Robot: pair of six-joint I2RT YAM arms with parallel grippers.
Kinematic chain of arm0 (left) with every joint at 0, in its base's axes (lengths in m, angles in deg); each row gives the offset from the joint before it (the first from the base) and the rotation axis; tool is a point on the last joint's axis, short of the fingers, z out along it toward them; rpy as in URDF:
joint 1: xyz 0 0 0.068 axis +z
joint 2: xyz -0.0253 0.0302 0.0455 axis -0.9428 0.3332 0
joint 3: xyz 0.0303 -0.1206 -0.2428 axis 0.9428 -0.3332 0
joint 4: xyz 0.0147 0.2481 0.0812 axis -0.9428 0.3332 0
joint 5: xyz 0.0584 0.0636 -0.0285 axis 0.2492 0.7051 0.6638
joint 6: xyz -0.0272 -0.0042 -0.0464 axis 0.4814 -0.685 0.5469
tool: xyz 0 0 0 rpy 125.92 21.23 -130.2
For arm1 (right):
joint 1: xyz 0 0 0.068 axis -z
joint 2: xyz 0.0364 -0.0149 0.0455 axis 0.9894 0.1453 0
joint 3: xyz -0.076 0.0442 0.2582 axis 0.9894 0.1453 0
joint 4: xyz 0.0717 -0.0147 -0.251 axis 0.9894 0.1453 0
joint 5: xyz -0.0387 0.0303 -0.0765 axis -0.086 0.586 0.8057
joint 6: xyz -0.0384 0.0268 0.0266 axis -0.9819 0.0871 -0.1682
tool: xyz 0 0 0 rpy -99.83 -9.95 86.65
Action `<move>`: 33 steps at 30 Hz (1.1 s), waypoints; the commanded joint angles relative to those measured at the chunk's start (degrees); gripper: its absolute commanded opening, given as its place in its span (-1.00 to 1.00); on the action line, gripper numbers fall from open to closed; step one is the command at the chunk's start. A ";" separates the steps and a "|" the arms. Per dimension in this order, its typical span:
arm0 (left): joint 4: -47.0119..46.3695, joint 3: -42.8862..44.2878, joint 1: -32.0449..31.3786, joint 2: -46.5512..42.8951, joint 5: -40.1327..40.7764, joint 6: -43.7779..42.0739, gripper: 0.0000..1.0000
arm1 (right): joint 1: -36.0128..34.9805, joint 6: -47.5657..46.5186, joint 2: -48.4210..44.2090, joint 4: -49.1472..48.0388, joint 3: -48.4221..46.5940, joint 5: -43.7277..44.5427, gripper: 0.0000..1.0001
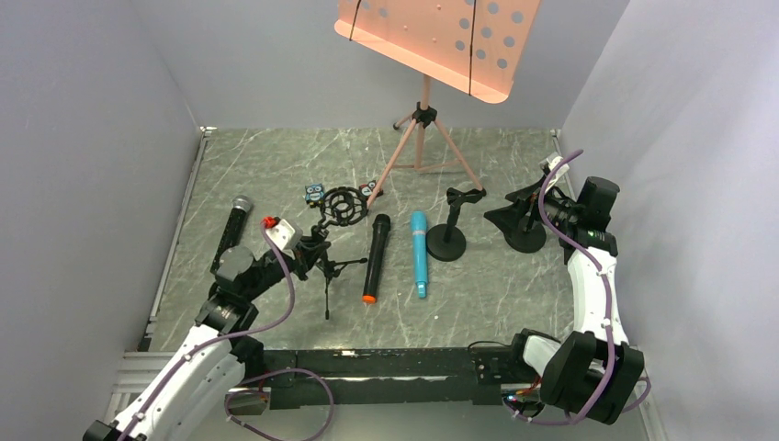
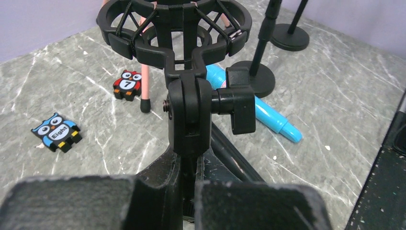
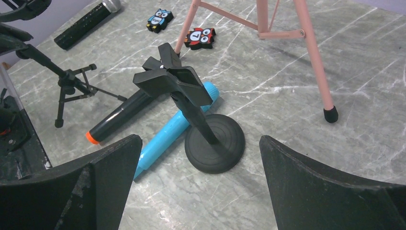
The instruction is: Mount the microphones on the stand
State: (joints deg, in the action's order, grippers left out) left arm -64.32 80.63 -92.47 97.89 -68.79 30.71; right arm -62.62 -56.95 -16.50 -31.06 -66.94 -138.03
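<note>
Three microphones lie on the table. One is black with a silver mesh head (image 1: 234, 228), one black with an orange end cap (image 1: 373, 260) (image 3: 119, 117), and one turquoise (image 1: 419, 253) (image 3: 167, 134) (image 2: 273, 117). My left gripper (image 1: 308, 250) (image 2: 191, 196) is shut on the stem of the tripod stand (image 1: 328, 266), just below the swivel joint (image 2: 189, 115) that carries its ring-shaped shock mount (image 1: 344, 207) (image 2: 174, 28). A round-base stand (image 1: 447, 243) (image 3: 215, 141) with a clip (image 3: 172, 79) on top stands right of the turquoise microphone. My right gripper (image 1: 511, 211) (image 3: 201, 191) hangs open to its right, holding nothing.
A pink music stand (image 1: 424, 119) rises at the back, one leg (image 3: 311, 57) near the clip stand. Two small owl figurines (image 2: 127, 85) (image 2: 56, 132) lie behind the shock mount. A second round base (image 1: 528, 242) sits under my right gripper. Walls close in on both sides.
</note>
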 commanded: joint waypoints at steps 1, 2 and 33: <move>-8.40 -0.19 -1.34 -1.08 7.39 -0.63 -1.00 | -0.28 -0.69 0.04 -1.92 -1.03 -1.30 1.00; -8.36 -0.34 -1.40 -1.15 8.22 -0.98 -1.00 | -0.27 -0.81 0.08 -1.76 -1.09 -1.35 1.00; 19.80 8.27 -4.20 -9.16 13.59 5.89 0.61 | -0.63 -1.74 -0.08 -0.32 -1.81 -1.25 1.00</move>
State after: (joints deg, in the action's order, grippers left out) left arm -54.33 82.88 -96.51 90.39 -53.01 35.54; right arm -63.06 -57.19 -16.31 -30.96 -66.94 -138.12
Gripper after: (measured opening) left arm 0.782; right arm 0.995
